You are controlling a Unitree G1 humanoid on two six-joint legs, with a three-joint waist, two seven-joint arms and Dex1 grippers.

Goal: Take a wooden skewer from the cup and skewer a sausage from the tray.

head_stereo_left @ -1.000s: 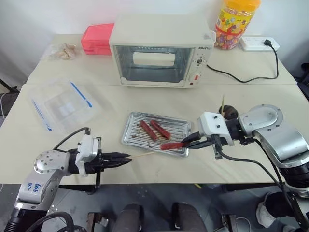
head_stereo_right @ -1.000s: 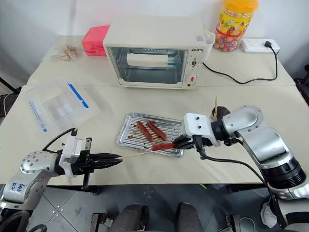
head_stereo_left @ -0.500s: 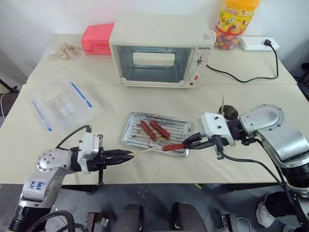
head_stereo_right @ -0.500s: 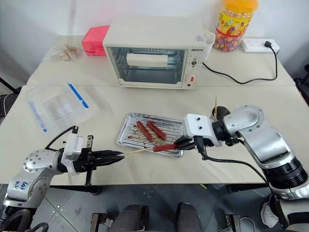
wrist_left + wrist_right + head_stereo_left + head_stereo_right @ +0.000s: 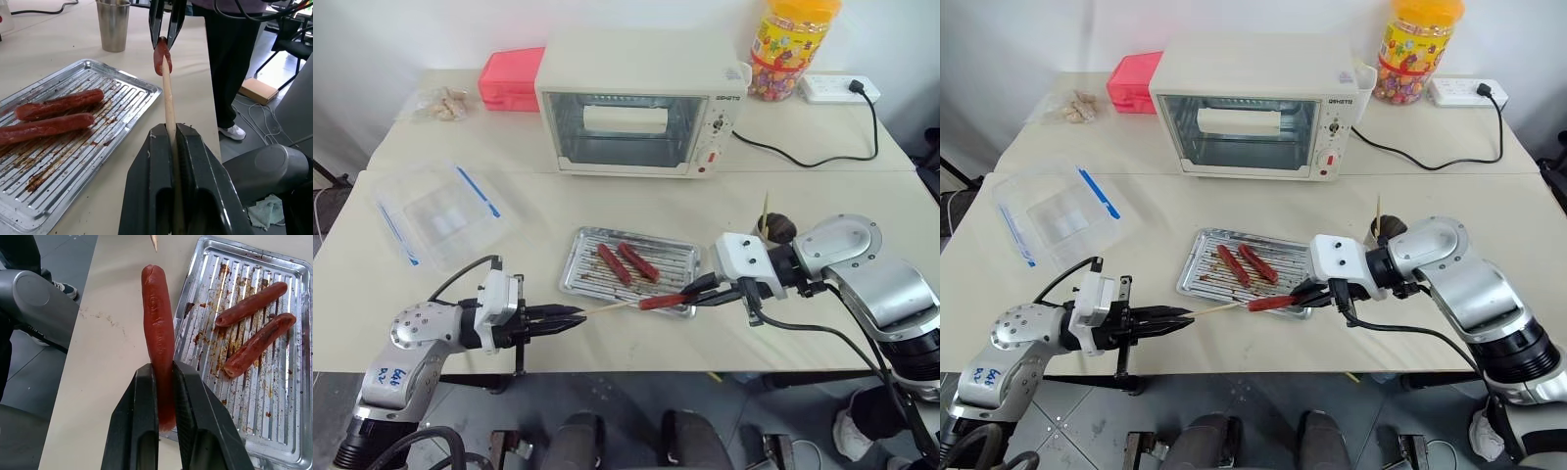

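The sausage (image 5: 663, 300) hangs just above the near rim of the tray (image 5: 677, 258), pinched by its tail in the right gripper (image 5: 697, 291). The skewer (image 5: 607, 310), clamped in the left gripper's (image 5: 570, 318) pressed-together jaws, nearly meets its free end. Pushing straight along the sausage's length should keep the point from slipping off.

Cup (image 5: 779, 228) mostly hidden behind right arm in the eye views; only a dark rim and skewer tips show there. Held wooden skewer (image 5: 168, 100): rear end buried between left gripper (image 5: 174, 142) fingers. Tip against sausage (image 5: 159, 333): touching or just short, cannot tell. Candy jar (image 5: 791, 44) cut at top edge.
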